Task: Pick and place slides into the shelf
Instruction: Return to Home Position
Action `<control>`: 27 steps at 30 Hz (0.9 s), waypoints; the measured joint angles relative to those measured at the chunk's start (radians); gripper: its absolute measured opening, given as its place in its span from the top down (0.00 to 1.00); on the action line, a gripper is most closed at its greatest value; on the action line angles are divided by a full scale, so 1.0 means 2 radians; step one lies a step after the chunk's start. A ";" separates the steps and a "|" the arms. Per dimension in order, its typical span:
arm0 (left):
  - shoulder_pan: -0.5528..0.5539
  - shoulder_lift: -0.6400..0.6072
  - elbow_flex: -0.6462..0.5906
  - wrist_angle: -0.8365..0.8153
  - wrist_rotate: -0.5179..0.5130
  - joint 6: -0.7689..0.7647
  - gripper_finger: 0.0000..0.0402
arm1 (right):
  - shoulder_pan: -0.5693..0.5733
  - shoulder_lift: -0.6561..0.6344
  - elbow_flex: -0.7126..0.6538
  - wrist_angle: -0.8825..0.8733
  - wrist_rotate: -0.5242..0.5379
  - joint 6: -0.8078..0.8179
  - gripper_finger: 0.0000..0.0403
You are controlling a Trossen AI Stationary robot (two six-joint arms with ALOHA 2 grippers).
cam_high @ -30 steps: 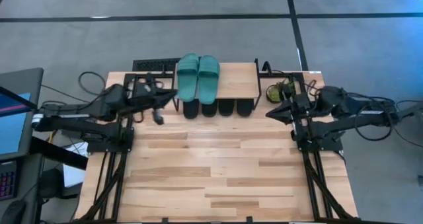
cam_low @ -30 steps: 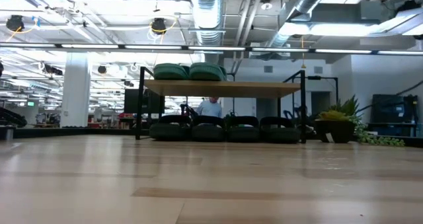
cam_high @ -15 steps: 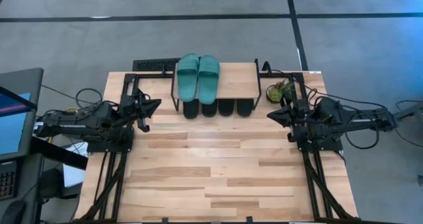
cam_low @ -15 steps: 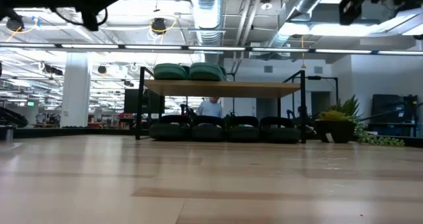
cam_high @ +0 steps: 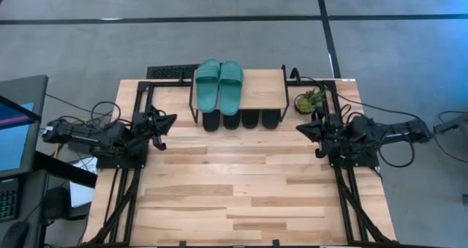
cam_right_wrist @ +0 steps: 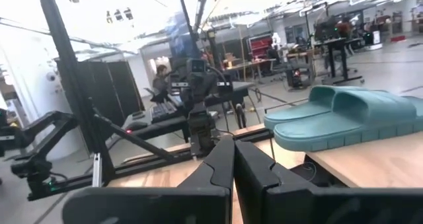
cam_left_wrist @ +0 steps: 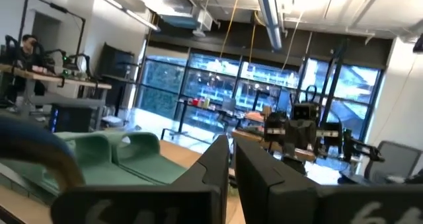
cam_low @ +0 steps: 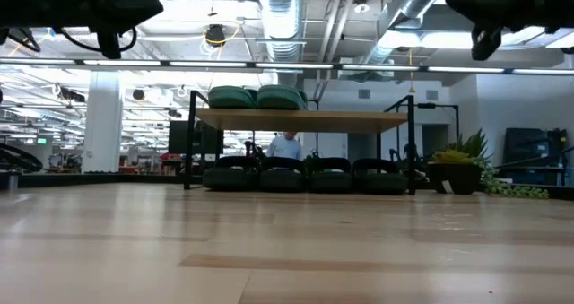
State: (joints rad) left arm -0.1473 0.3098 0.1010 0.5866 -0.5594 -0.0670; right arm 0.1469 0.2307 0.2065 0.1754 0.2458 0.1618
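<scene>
Teal-green pair of slides (cam_high: 219, 85) side by side on the top board of the shelf (cam_high: 262, 87), toward the board's left end, each lying flat. Four black slides (cam_high: 241, 120) in a row beneath that board, standing on the desk (cam_high: 241, 189) between the shelf's black legs, their ends poking out past the board's near edge in the high view. Shelf itself at the middle of the desk's far edge.

Left end effector (cam_high: 167, 121) near the desk's left edge, lifted off the surface, pointing inward toward the shelf's left legs but well apart from them. Fingers pressed almost together in the left wrist view, only a thin slit between them, nothing gripped.

Right end effector (cam_high: 301, 128) near the desk's right edge, likewise raised, pointing inward toward the shelf and well apart from it. Fingers drawn together to a narrow slit in the right wrist view, nothing held.

Small potted plant (cam_high: 311, 100) just beside the shelf's right end, near the desk's far right corner. Beyond the desk, in the low view, a person (cam_low: 287, 145) far off in the room, seen through the gap under the shelf board.
</scene>
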 joint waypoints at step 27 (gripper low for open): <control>-0.012 -0.025 -0.045 -0.002 0.003 -0.006 0.97 | 0.021 -0.114 -0.025 -0.173 -0.011 -0.005 1.00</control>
State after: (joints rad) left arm -0.1711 0.2592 0.0105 0.5820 -0.5541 -0.0795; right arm 0.1898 0.0020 0.1566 -0.1714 0.2229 0.1526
